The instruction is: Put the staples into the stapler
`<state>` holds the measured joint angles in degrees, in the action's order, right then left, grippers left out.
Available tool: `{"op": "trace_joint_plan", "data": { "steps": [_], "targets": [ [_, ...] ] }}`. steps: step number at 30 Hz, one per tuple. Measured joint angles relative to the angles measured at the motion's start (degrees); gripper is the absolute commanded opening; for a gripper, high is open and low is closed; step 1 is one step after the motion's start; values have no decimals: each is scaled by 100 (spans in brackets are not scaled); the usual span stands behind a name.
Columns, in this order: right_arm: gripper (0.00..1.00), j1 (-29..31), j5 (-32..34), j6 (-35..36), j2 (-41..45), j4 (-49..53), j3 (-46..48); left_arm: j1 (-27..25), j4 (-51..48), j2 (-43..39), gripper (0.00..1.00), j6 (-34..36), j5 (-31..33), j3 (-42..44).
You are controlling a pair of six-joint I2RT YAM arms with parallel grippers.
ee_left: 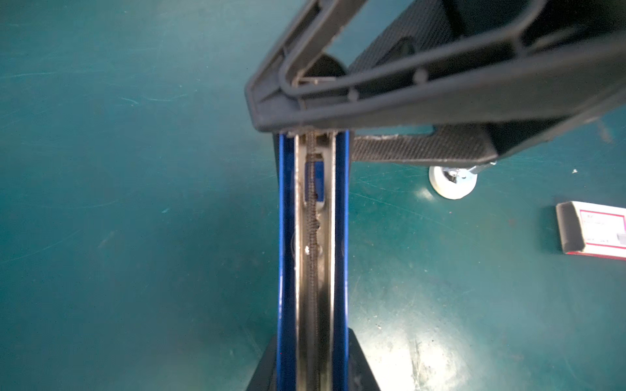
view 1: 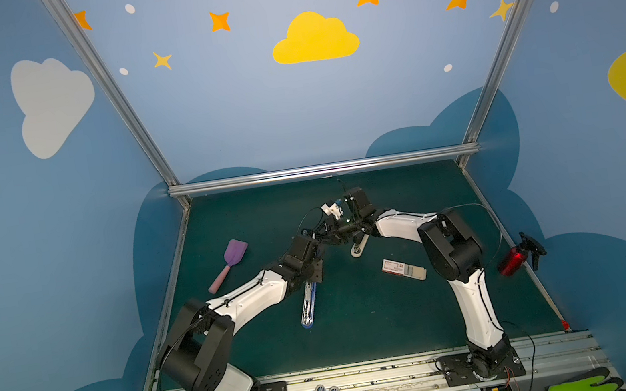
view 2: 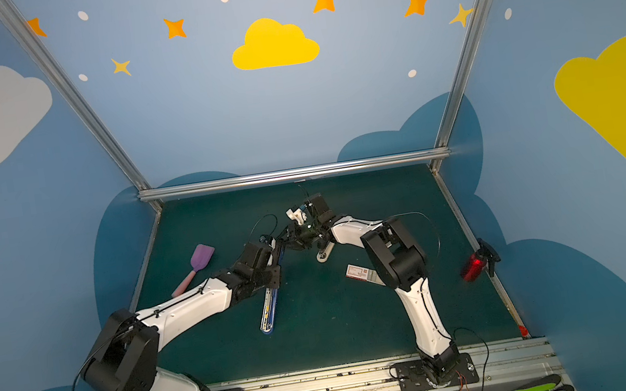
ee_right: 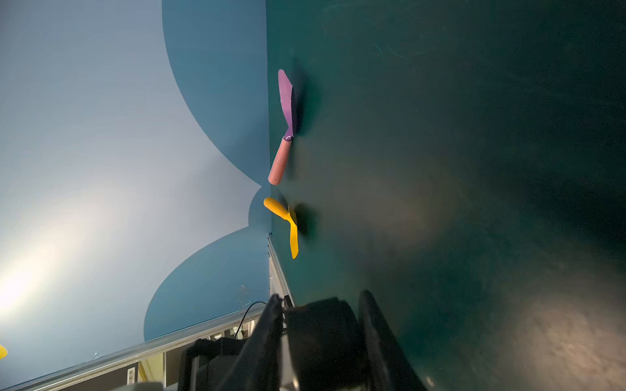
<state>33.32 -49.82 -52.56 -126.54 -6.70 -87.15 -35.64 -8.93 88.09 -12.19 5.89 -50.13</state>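
**STATUS: STAPLER OPEN, STAPLES NOT YET LOADED**

Left end effector (ee_left: 313, 367) is clamped on the stapler (ee_left: 313, 254); its channel shows no staples. Right end effector (ee_left: 355, 108) straddles the raised cover (ee_left: 423, 101); whether it grips cannot be told. The staples (view 1: 403, 269) lie boxed on the desk (view 1: 364, 323), well apart. Extraction, insertion and closing are left.

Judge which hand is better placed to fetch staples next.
Right, likely: the staples box lies on its side of the mat, while the left hand is clamped on the stapler. The right hand is at the stapler's cover.

Staples box (ee_left: 596, 233) — cut by edge.
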Motion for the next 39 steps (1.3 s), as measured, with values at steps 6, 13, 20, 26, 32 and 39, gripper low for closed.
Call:
{"op": "trace_joint_plan", "data": {
  "steps": [6,13,20,26,32,39],
  "targets": [
    [25,-70,-17,26,-20,-39,0,-2,-2,0,42,-42,92,-74],
    [25,-317,-11,76,-33,-254,-9,-144,35,-713,46,-275,275,369],
    [24,-562,4,96,-214,-660,-105,-444,402,-2218,60,-715,546,1698],
    [24,-719,-44,201,-428,-763,-297,-428,710,-2811,65,-1351,949,2754],
    [24,-833,-160,345,-431,-804,-354,-42,813,-2865,71,-1532,1163,2702],
    [24,-968,-365,378,-525,-914,-492,1165,997,-2437,77,-1303,413,2033]
  ]
}}
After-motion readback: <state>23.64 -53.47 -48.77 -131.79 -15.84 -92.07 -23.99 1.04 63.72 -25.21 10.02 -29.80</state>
